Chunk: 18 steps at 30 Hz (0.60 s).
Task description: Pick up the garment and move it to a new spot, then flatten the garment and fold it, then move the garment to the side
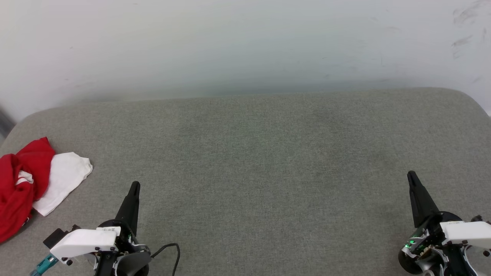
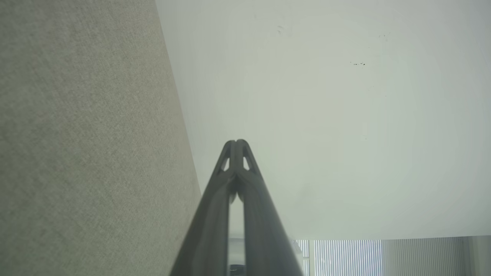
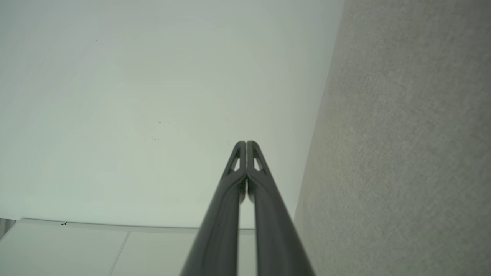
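The garment (image 1: 27,184), red with a white sleeve, lies crumpled at the far left edge of the grey fabric surface (image 1: 261,172) in the head view, partly cut off by the frame. My left gripper (image 1: 135,184) is at the lower left, shut and empty, a short way right of the garment and apart from it. At the lower right my right gripper (image 1: 411,175) is shut too, holding nothing. In the left wrist view the left gripper (image 2: 235,142) points at the wall with its tips together. The right gripper (image 3: 246,143) looks the same in its own wrist view.
A pale wall (image 1: 245,46) rises behind the rounded far edge of the grey surface. A black cable (image 1: 172,251) loops beside my left wrist. White slatted blinds (image 2: 345,257) show at the bottom of the left wrist view.
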Available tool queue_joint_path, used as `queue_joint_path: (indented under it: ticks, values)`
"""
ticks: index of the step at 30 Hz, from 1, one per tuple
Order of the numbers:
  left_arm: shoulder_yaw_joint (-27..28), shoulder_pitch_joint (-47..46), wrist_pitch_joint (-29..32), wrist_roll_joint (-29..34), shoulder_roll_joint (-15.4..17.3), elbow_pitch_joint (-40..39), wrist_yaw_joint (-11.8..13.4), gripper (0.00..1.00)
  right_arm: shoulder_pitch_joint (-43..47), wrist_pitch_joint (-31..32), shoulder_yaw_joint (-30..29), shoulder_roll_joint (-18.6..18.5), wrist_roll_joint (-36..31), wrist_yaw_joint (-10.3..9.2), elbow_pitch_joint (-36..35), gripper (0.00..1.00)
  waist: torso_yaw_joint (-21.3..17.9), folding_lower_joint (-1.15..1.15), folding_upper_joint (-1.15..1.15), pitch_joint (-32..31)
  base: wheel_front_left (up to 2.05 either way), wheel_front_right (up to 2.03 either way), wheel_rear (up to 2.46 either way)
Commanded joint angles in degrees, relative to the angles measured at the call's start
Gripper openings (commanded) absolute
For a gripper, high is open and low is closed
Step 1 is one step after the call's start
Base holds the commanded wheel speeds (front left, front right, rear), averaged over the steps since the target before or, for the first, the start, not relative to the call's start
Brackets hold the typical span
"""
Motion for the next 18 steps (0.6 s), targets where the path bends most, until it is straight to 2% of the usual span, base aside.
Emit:
queue_joint_path:
  ticks: [1, 18]
  values:
    - [0.14, -0.32, 0.1, 0.08, -0.11, -0.04, -0.15, 0.0, -0.66, -0.04, 0.04, 0.23, 0.06, 0.0, 0.02, 0.0, 0.0, 0.0, 0.0, 0.0, 0.0, 0.0, 0.0]
    - [0.12, -0.32, 0.09, 0.07, -0.11, -0.04, -0.15, 0.0, -0.66, -0.04, 0.04, 0.23, 0.06, 0.0, 0.02, 0.0, 0.0, 0.0, 0.0, 0.0, 0.0, 0.0, 0.0]
